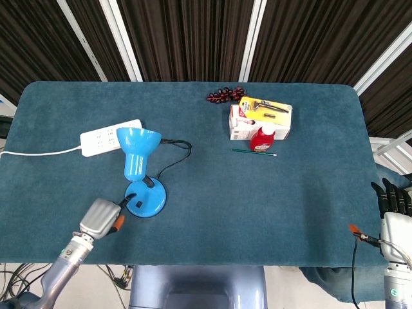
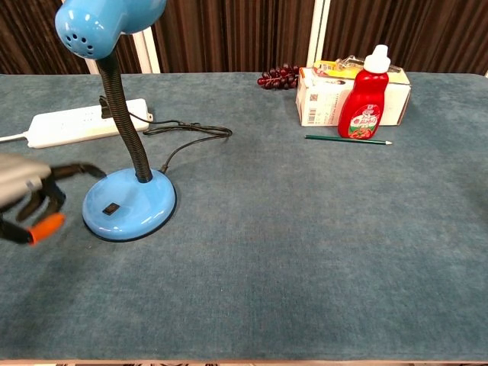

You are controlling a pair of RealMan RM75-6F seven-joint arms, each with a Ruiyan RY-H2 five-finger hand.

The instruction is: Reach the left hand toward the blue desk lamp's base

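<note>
The blue desk lamp stands upright at the table's left, its round base (image 1: 145,199) (image 2: 130,203) flat on the cloth with a small black switch on top. Its shade (image 1: 136,151) (image 2: 107,23) rises on a black gooseneck. My left hand (image 1: 103,217) (image 2: 30,200) hovers just left of the base, most fingers curled in, one dark finger stretched toward the base rim and clear of it. It holds nothing. My right hand (image 1: 394,205) hangs off the table's right edge with its fingers straight, empty; the chest view does not show it.
A white power strip (image 1: 109,136) (image 2: 84,122) lies behind the lamp, with the black cord (image 2: 191,131) looping from it. Far right of centre are a box (image 1: 278,125) (image 2: 324,103), a red bottle (image 1: 262,138) (image 2: 364,95), a green pencil (image 1: 254,152) (image 2: 347,139) and grapes (image 1: 225,95) (image 2: 278,76).
</note>
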